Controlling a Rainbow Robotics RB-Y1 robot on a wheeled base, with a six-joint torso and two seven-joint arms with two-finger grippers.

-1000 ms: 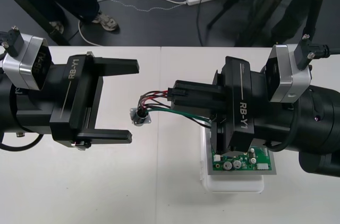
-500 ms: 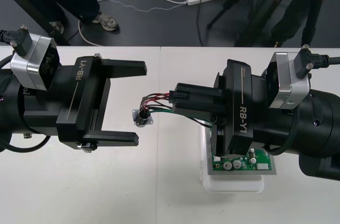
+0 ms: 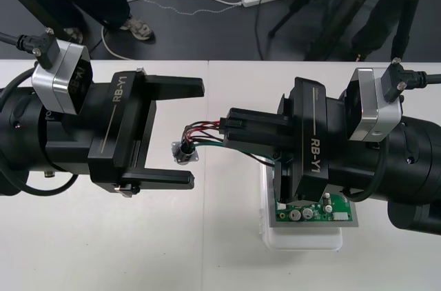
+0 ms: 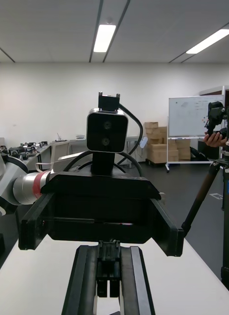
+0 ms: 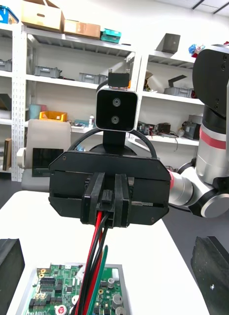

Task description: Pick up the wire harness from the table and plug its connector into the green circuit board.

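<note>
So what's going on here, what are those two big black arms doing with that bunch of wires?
The right tool is shut on the plug of a small wire harness, holding it above the table near the green circuit board. The plug is not in the board yet. The left tool is open, and seen from above, the harness's round metal socket lies in the gap between its fingers.
</note>
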